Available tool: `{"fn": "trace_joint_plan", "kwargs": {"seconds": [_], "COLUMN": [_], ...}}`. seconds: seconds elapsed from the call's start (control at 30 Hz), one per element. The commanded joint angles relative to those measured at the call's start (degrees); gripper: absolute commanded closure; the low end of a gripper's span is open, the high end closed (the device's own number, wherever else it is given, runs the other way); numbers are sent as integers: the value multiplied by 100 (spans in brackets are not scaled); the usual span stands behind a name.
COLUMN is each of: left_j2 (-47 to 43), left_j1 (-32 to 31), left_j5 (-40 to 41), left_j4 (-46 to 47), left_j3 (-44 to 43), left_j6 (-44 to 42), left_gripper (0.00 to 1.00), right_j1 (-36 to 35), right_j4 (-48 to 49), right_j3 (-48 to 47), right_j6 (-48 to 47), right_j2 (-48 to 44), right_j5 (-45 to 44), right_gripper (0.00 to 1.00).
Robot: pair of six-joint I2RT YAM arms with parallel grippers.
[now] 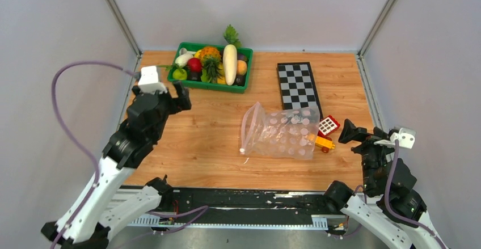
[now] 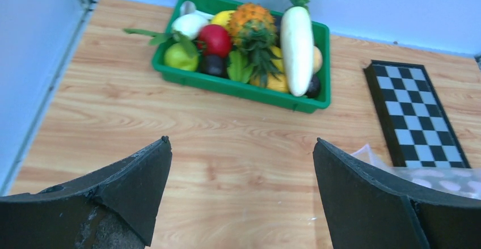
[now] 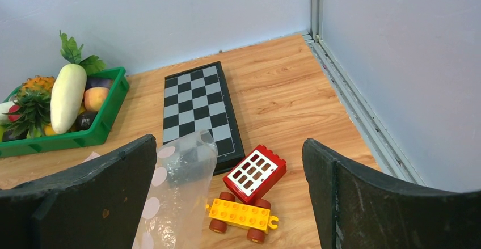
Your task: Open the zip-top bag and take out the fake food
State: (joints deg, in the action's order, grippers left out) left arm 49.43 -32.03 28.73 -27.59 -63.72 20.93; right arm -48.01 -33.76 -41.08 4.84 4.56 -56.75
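The zip-top bag (image 1: 281, 133) lies flat mid-table, its pink zip edge (image 1: 245, 130) at the left and gaping open; I see nothing inside it. The fake food sits in a green tray (image 1: 207, 85) at the back: long white radish (image 1: 230, 63), pineapple (image 1: 211, 56), red apple (image 1: 194, 64), green pear (image 1: 180, 74), white mushroom (image 1: 183, 59) and a leafy piece (image 1: 231, 34). My left gripper (image 1: 176, 93) is open and empty, above the table just in front of the tray's left end. My right gripper (image 1: 347, 130) is open and empty, right of the bag (image 3: 176, 192).
A folded chessboard (image 1: 298, 84) lies at the back right, the bag's far corner resting on it. A red-yellow toy block car (image 1: 326, 134) sits at the bag's right end, below my right gripper (image 3: 228, 141). Grey walls close in on three sides.
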Motion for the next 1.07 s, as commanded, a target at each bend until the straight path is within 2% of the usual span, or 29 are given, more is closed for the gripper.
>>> {"fn": "trace_joint_plan", "kwargs": {"seconds": [0.0,0.23,0.4,1.03], "left_j2": [-1195,-2862,-3519,-3756], "left_j1": [35,33,30,39], "left_j5": [678,1103,1191,1756], "left_j4": [-511,-624,-534,-559], "left_j3": [494,1540,2058,2118], "left_j6": [-518,-586,-506,-695], "left_gripper": [0,0,0,0], "right_j1": [6,4,3,110], "right_j4": [-21,62,134,305], "right_j3": [-32,21,69,87], "right_j6": [10,-130,-191,-372], "right_j2": [-84,-96,-85,262], "right_j5": [-167,-191,-209,-293], "right_gripper": [0,0,0,0]}}
